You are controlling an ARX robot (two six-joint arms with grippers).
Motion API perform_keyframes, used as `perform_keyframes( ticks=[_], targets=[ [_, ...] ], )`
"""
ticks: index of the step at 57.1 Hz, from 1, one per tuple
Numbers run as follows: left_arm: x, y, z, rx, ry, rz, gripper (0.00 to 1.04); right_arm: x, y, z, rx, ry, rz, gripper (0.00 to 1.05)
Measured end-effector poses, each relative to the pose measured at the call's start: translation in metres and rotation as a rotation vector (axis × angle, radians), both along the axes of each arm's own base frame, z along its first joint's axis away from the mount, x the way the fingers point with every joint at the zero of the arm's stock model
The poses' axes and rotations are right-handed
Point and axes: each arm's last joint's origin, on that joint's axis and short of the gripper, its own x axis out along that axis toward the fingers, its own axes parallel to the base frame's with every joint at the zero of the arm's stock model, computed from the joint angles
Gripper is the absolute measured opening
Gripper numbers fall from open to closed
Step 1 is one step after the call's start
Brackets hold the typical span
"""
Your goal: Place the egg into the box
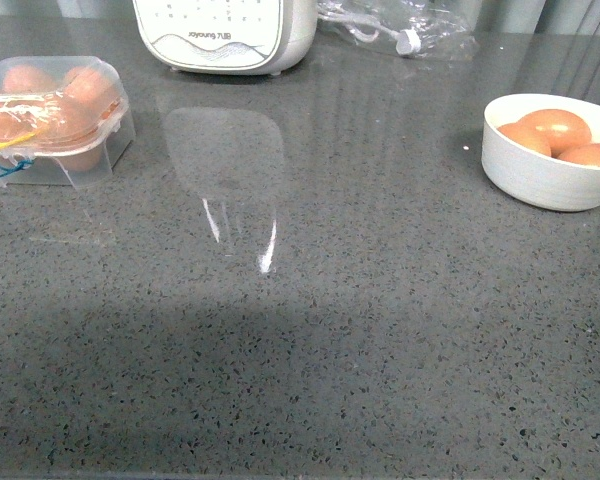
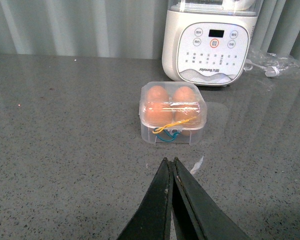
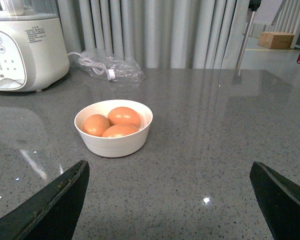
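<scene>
The box (image 1: 55, 120) is a clear plastic carton with its lid down and eggs inside, at the counter's far left; the left wrist view shows the box (image 2: 172, 112) with a blue and yellow tie at its front. Three orange-brown eggs lie in a white bowl (image 1: 540, 170) at the right, the topmost egg (image 3: 124, 116) among them. My left gripper (image 2: 170, 161) is shut on nothing, a short way in front of the box. My right gripper (image 3: 169, 167) stands wide open and empty, short of the bowl (image 3: 112, 145). Neither arm shows in the front view.
A white kitchen appliance (image 1: 225, 35) stands at the back, behind and to the right of the box. A clear plastic bag with a cable (image 1: 400, 28) lies at the back right. Grey curtains hang behind the grey speckled counter (image 1: 310, 340).
</scene>
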Motion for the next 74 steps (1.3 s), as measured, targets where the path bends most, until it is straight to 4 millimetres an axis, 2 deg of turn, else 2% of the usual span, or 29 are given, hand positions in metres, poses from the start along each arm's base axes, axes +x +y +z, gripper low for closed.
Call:
perform_keyframes(
  ticks=[13,15,20,34,42,74],
  targets=[
    [0.0,0.0,0.0,-0.001,0.0,0.0,0.05,0.0,0.0,0.0,0.0,0.0,0.0,0.97],
    [0.0,0.0,0.0,0.0,0.0,0.0,0.13,0.0,0.0,0.0,0.0,0.0,0.0,0.97],
    [0.0,0.0,0.0,0.0,0.0,0.0,0.25,0.0,0.0,0.0,0.0,0.0,0.0,0.97],
    [0.0,0.0,0.0,0.0,0.0,0.0,0.79,0.0,0.0,0.0,0.0,0.0,0.0,0.97],
    [0.0,0.0,0.0,0.0,0.0,0.0,0.99,0.0,0.0,0.0,0.0,0.0,0.0,0.97],
    [0.0,0.0,0.0,0.0,0.0,0.0,0.98,0.0,0.0,0.0,0.0,0.0,0.0,0.97]
  ],
)
